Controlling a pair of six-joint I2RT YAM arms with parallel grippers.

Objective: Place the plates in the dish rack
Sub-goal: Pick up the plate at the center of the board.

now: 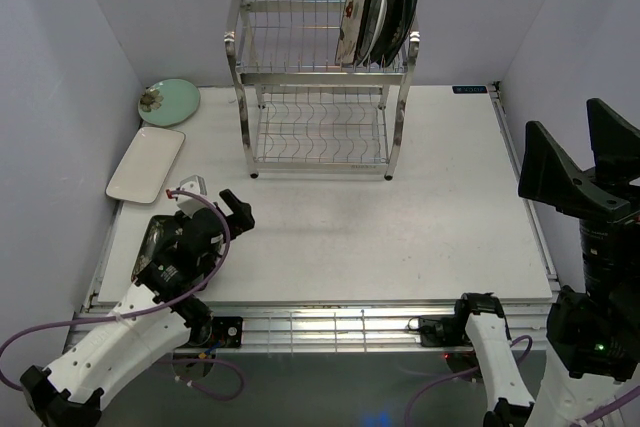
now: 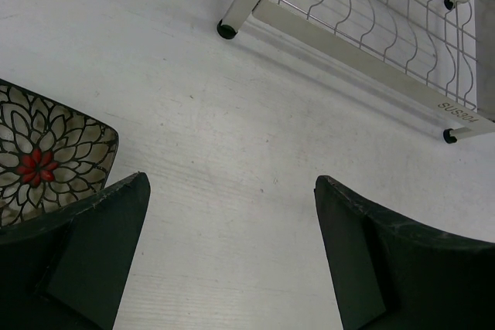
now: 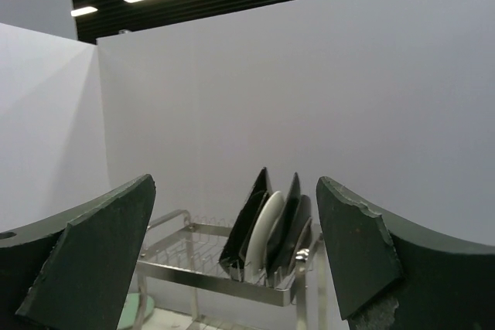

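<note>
Likely to slip: dark floral square plate (image 2: 46,156), flat on the white surface (image 1: 400,207) at its left edge, just beside the wide-open, empty left end effector (image 1: 213,199). Could skid off if nudged instead of pinched by the rim. Right end effector (image 1: 578,147) raised, open, empty. Could also jostle the four plates (image 1: 380,12) standing in the tall steel wire rack (image 1: 300,69).
</note>
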